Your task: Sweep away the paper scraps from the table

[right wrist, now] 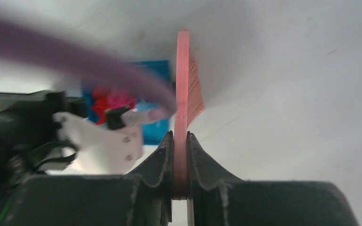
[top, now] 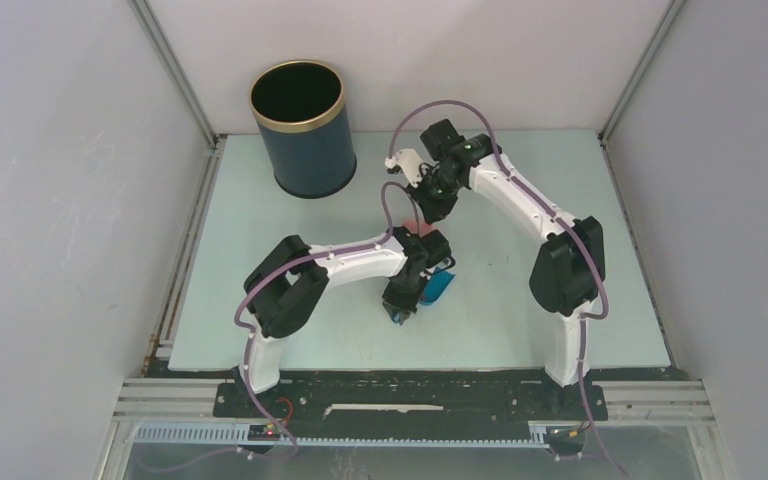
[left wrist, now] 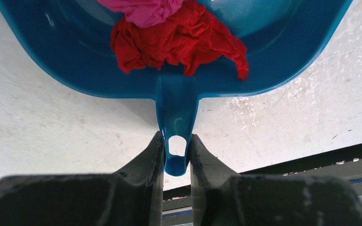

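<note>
Blue dustpan pinched by left gripper, pink brush by right gripper, mid table.

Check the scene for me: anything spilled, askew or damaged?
Nothing stands out. The paper scraps sit inside the blue dustpan, its handle clamped in the left gripper; the right gripper grips the pink hand brush; the waste bin stands upright on the table. No spill or damage shows.

Robot lab cell (enclosed); white walls w/ grey rails round table.
</note>
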Motion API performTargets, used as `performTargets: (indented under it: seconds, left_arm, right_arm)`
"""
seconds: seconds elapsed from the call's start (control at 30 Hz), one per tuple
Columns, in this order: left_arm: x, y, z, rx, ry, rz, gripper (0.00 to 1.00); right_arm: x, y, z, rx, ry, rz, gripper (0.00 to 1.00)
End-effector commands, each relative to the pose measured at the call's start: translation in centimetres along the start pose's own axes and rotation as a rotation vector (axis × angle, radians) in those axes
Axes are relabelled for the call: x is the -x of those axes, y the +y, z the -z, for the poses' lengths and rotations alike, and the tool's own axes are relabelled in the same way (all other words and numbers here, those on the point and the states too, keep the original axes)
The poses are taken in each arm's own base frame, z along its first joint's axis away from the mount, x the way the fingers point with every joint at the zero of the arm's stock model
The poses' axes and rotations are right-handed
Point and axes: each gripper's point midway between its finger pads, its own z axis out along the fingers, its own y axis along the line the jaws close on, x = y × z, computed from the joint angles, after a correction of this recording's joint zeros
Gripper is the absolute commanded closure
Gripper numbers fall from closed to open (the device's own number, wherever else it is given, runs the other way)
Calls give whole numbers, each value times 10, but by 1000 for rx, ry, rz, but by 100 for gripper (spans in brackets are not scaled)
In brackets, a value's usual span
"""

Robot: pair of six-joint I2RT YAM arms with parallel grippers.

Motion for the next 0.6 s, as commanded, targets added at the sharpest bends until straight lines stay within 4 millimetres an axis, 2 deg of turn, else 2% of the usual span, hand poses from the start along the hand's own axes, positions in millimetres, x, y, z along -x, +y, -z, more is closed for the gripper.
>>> performTargets:
  seconds: [0.0, 0.17, 0.27, 0.33, 0.47, 0.57]
  left_arm:
    - [11, 1, 0, 2, -26, -11, 100]
    - [13, 1, 0, -3, -36, -8, 100]
    - [18, -1, 4, -6, -56, -10, 100]
    - [22, -1, 8, -1, -77, -9, 100]
    - [32, -4, 17, -7, -149, -25, 100]
    - [39, -2, 20, 8, -193, -27, 100]
  right_arm:
    - [-8, 60, 34, 194, 19, -163, 100]
    - [6, 70, 68, 191, -61, -190, 100]
    - [14, 67, 86, 156, -103, -191, 100]
    - [15, 57, 95, 102, -120, -182, 100]
    - [7, 16, 111, -66, -137, -196, 100]
    - [0, -14, 138, -149, -179, -247, 100]
